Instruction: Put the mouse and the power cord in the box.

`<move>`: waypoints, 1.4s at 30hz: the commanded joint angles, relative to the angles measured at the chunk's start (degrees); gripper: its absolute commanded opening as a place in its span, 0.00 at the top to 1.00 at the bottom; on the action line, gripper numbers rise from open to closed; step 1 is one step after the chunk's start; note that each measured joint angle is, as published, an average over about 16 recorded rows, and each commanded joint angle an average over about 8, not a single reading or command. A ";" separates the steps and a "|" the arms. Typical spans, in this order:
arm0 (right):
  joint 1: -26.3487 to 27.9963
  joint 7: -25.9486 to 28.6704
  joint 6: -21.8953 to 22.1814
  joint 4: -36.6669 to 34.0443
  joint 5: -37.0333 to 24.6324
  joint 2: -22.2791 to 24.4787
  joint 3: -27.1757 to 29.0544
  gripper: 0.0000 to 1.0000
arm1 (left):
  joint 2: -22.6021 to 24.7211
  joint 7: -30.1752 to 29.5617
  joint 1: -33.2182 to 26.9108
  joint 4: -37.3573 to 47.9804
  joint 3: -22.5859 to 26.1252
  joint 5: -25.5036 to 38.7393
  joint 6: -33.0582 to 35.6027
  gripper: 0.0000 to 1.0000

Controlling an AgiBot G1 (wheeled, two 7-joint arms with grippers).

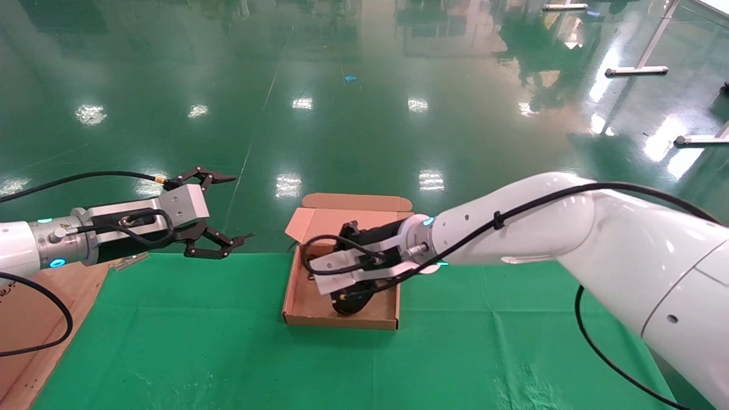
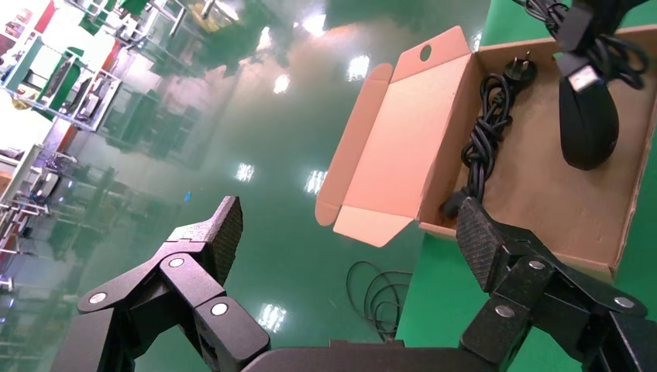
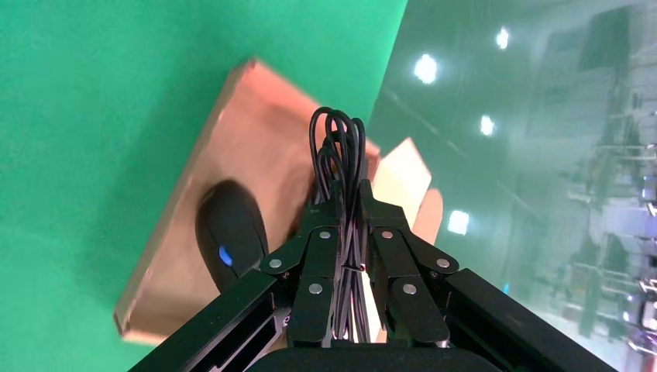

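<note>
The brown box (image 1: 342, 322) lies open on the green cloth, lid (image 2: 403, 132) folded back. The power cord (image 2: 484, 139) lies bundled inside, along the box's far wall. The black mouse (image 1: 348, 304) with its blue mark (image 3: 225, 255) sits in the near part of the box. My right gripper (image 3: 349, 195) hangs over the box, shut on the mouse's thin looped cable (image 3: 338, 139), which sticks out past the fingertips. My left gripper (image 1: 242, 206) hovers open and empty to the left of the box, apart from it, above the table's far edge.
A large cardboard piece (image 1: 34, 319) with black print lies at the table's left end. A thin black cable coil (image 2: 380, 294) hangs off the far table edge beside the box. Green cloth (image 1: 228, 353) spreads in front of the box.
</note>
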 commanded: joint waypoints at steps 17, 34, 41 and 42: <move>-0.81 0.06 1.68 -0.78 -0.61 0.06 -2.32 0.00 | 0.07 0.61 -0.14 0.77 -0.25 -0.40 0.44 0.00; -4.31 2.76 -2.70 2.56 2.72 4.08 4.10 0.00 | -2.73 -7.21 4.17 -7.80 -3.84 -1.77 2.80 0.00; -9.02 6.26 -7.93 6.79 6.94 9.18 11.85 0.00 | -5.51 -14.84 8.36 -16.08 -7.41 -3.20 5.20 0.00; -9.67 6.75 -8.65 7.38 7.52 9.89 12.93 0.00 | -5.90 -15.90 8.95 -17.23 -7.91 -3.39 5.53 0.00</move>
